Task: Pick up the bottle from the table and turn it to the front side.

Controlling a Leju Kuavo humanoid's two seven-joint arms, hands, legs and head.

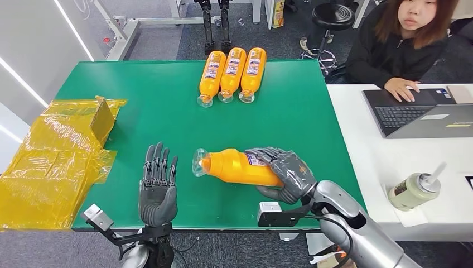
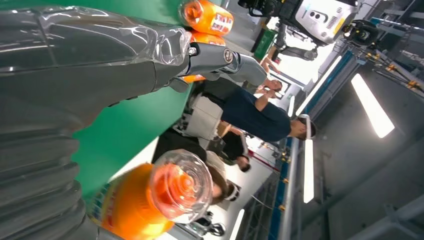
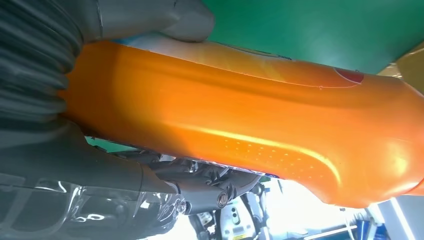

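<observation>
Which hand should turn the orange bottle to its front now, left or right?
Right, probably. The right hand already grips the orange bottle, while the left hand hovers open beside it, holding nothing.

Flat green rectangular table [image 1: 167, 106]. At its far edge, three orange plastic bottles with labels [image 1: 231, 73] lie side by side, touching, clear caps toward the robot. On its left end, crinkled yellow plastic sheeting [image 1: 50, 162] overhangs the edge.
</observation>
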